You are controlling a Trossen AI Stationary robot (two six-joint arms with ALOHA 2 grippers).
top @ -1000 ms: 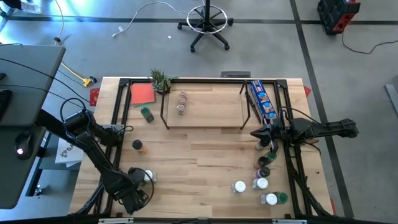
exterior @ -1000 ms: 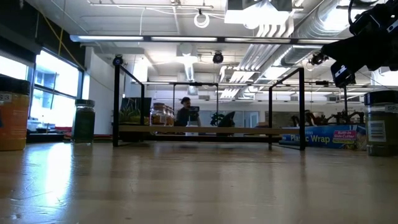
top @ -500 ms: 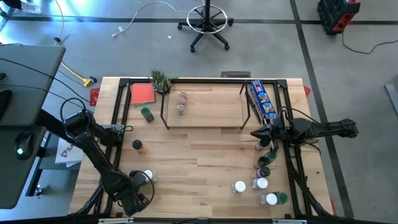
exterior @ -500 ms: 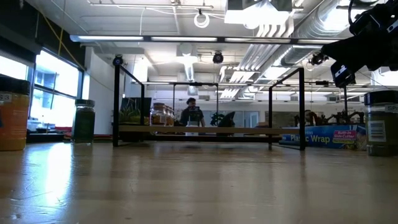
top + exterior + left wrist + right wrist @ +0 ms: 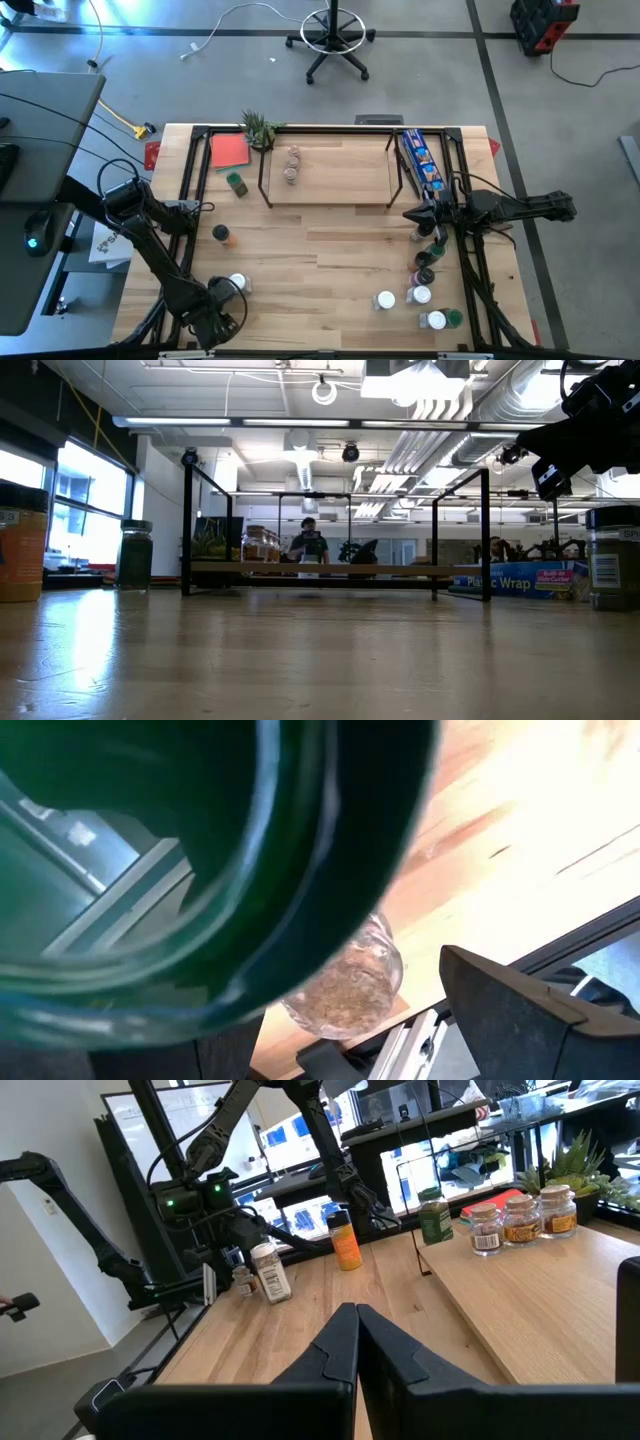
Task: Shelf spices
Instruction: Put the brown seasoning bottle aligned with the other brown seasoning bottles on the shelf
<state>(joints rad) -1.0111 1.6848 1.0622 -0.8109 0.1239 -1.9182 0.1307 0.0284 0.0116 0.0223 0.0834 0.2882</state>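
Note:
My left gripper [image 5: 215, 318] stands at the table's near left corner, pointing down and open. A spice jar stands close under its camera, with brown contents and a glass body [image 5: 345, 990]. One finger [image 5: 520, 1020] stands apart from the body; the other side is hidden. A white-lidded jar [image 5: 237, 285] stands just beside the gripper. An orange jar [image 5: 221, 235] and a green jar [image 5: 236, 184] stand farther off. The wooden shelf [image 5: 330, 185] bears jars [image 5: 291, 165]. My right gripper [image 5: 357, 1325] waits shut at the right, above several jars [image 5: 425, 262].
A blue packet [image 5: 420, 160] lies along the shelf's right end. A potted plant [image 5: 258, 128] and a red square [image 5: 229, 150] sit at the far left. A black metal frame [image 5: 190, 180] runs around the table. Bare wood lies at the table's middle [image 5: 330, 260].

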